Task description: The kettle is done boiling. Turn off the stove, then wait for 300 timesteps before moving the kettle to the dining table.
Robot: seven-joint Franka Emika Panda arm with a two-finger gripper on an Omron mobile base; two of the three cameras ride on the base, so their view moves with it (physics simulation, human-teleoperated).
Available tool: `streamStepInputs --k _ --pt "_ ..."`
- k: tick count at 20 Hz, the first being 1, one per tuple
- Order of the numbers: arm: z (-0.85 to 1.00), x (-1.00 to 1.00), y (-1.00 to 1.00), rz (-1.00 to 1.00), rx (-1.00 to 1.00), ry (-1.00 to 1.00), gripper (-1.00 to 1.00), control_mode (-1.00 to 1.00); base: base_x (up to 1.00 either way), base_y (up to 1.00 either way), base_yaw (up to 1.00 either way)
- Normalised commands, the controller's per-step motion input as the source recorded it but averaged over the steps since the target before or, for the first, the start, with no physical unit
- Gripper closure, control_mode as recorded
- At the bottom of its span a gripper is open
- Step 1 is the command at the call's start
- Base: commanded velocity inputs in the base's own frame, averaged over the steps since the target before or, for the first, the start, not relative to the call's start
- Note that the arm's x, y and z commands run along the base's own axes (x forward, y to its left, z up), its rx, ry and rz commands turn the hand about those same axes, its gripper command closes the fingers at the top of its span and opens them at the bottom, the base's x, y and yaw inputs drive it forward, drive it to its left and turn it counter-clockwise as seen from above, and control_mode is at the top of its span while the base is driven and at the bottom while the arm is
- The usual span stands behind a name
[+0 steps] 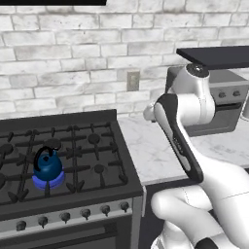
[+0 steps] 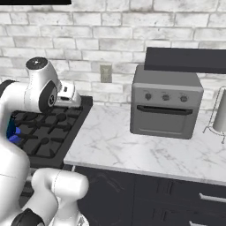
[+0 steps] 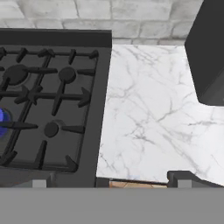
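The dark-blue kettle [image 1: 47, 165] stands upright on the front-middle burner of the black stove [image 1: 87, 146], over a ring of blue flame. A row of small knobs [image 1: 85, 213] runs along the stove's front. My arm is folded high, with the hand [image 1: 150, 112] above the stove's right edge, well to the right of the kettle and apart from it. In the hand view my gripper [image 3: 111, 181] looks down on the stove [image 3: 52, 109] and counter, its fingertips [image 3: 39, 183] far apart with nothing between them. A blue glow shows at that view's left edge. The dining table is out of view.
A marble counter [image 2: 132, 150] runs right of the stove [image 2: 48, 128] along the brick wall. A grey toaster oven [image 2: 165, 103] stands on it under a dark shelf [image 2: 185, 59]. A wire rack [image 2: 218, 114] is at the far right, and a wall outlet [image 2: 105, 73] is behind.
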Motion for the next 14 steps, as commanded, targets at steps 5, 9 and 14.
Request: streamStepInputs --k 5,9,14 --pt "0.05 -0.12 0.92 0.11 -0.17 0.00 -1.00 -1.00 0.00 0.00 0.00" --pt "0.08 -0.19 0.84 0.11 -0.22 0.00 -1.00 -1.00 0.00 0.00 0.00" --pt "0.04 -0.22 0.68 0.17 -0.21 0.00 -1.00 -1.00 0.00 0.00 0.00"
